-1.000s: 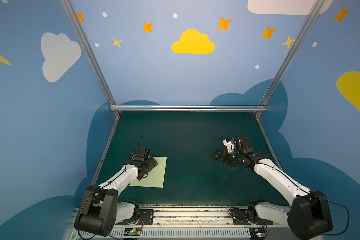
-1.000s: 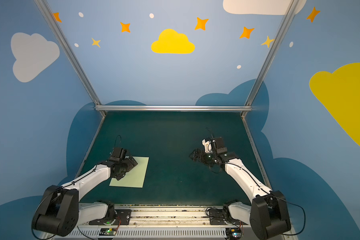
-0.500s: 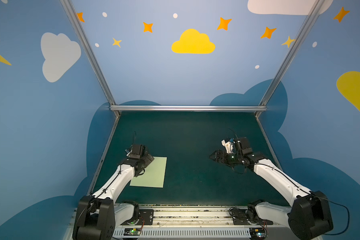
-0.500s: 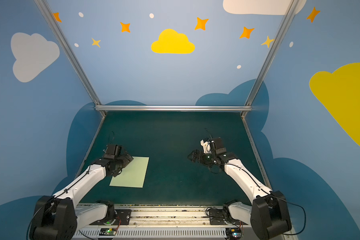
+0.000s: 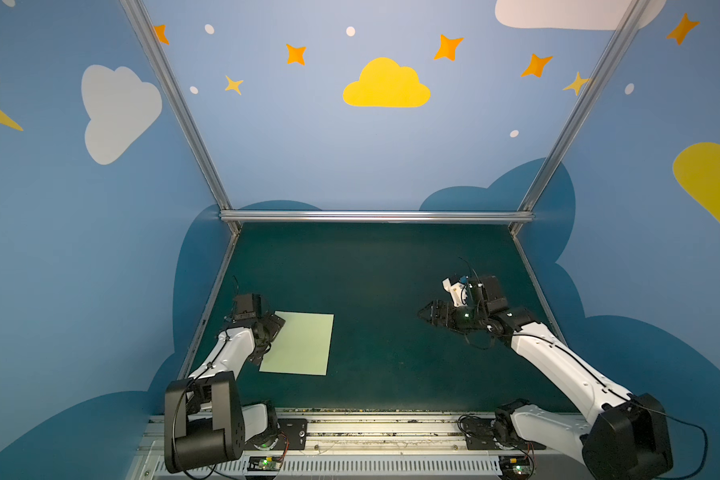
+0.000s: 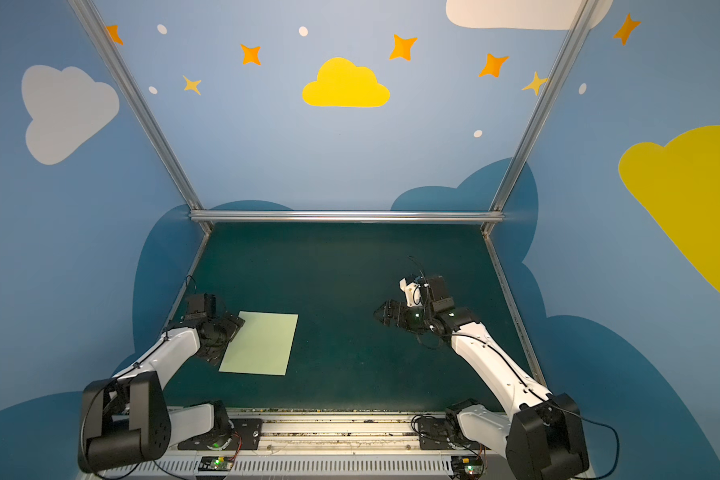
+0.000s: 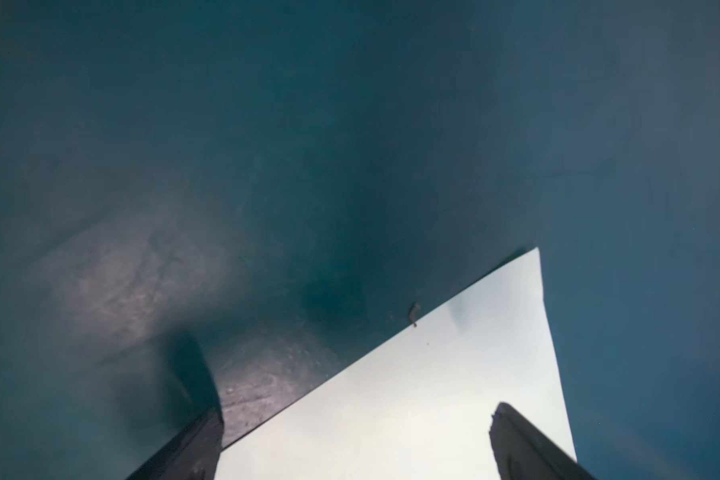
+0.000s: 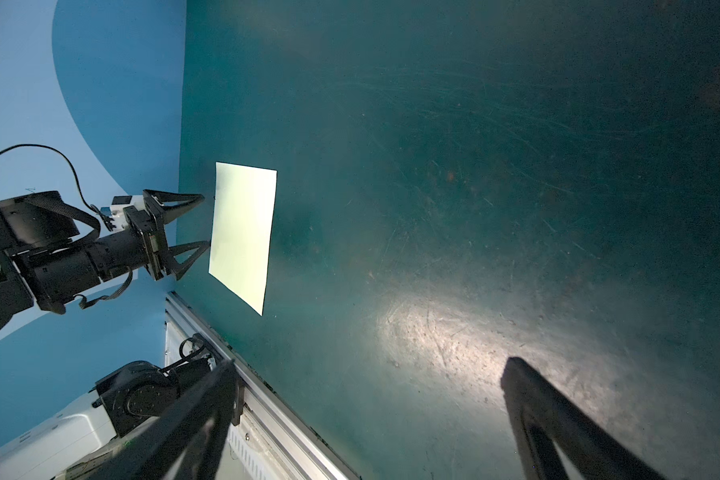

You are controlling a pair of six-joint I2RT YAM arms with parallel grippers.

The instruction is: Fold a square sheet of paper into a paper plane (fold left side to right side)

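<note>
A pale green square sheet of paper (image 5: 300, 343) (image 6: 262, 343) lies flat and unfolded on the dark green table, at the front left. No paper plane shape is in view. My left gripper (image 5: 270, 340) (image 6: 229, 338) is open, low at the sheet's left edge. In the left wrist view its jaws (image 7: 358, 409) straddle that edge, one finger over the bare table and one over the paper (image 7: 433, 395). Nothing is held. My right gripper (image 5: 422, 311) (image 6: 379, 313) hovers open and empty over the right half of the table, pointing left, far from the sheet (image 8: 242, 232).
The metal frame rail (image 5: 375, 216) closes the table's far edge, and slanted rails (image 5: 208, 316) run along both sides. The arms' base rail (image 5: 371, 432) runs along the front. Blue walls surround the table. The table (image 5: 371, 270) shows bare green behind the sheet.
My left gripper has drawn back to the left, from over the sheet's left part to its left edge. The sheet has stayed flat. The right gripper has barely moved.
</note>
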